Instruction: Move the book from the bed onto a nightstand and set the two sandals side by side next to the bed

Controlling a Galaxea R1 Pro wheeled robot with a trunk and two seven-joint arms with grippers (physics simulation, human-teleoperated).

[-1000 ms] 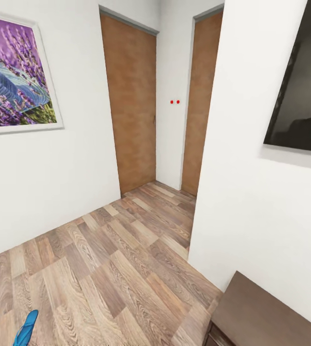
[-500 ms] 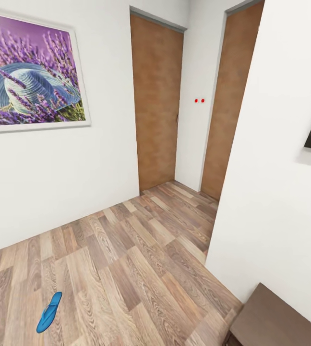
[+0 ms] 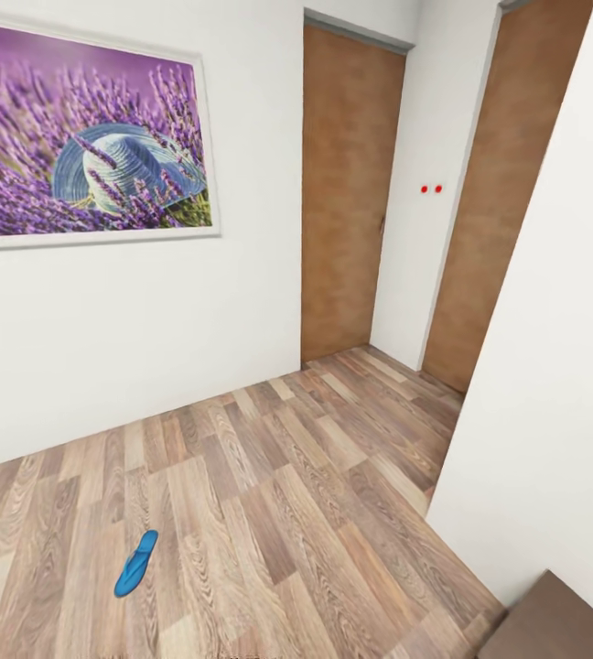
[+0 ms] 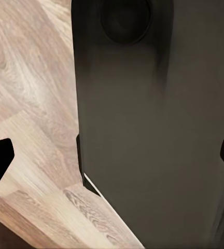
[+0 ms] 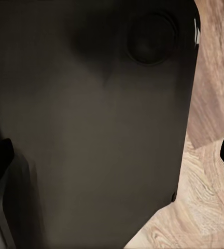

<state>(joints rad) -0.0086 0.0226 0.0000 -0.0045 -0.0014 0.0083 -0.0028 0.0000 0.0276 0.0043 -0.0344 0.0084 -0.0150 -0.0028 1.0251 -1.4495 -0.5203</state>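
Panning leftward, the head camera has swung so that the whole scene has slid to the right across the last second: this is the view turning, not the things moving. At far left the lavender picture point(image 3: 86, 137), earlier cut off at the frame's edge, now shows almost whole on the white wall. Below it, one blue sandal point(image 3: 136, 563) lies flat on the wood-plank floor point(image 3: 287, 494), well apart from the walls; a second ago just its tip peeked in at the lower edge. Further right stand two brown doors point(image 3: 347, 197), with a pair of small red dots point(image 3: 431, 189) on the wall strip between them, and at the lower right a corner of a dark brown wooden top point(image 3: 557, 622) has nearly left the picture. The dark screen that hung on the right wall is gone from sight. My reading is that the robot is turning to face the sandal, so the sandal step looks like the one starting; book, bed and second sandal are yet to be found. Both wrist views look past dark robot bodywork to floor, with black finger tips at opposite edges, so the jaws of each arm stand spread and hold nothing.
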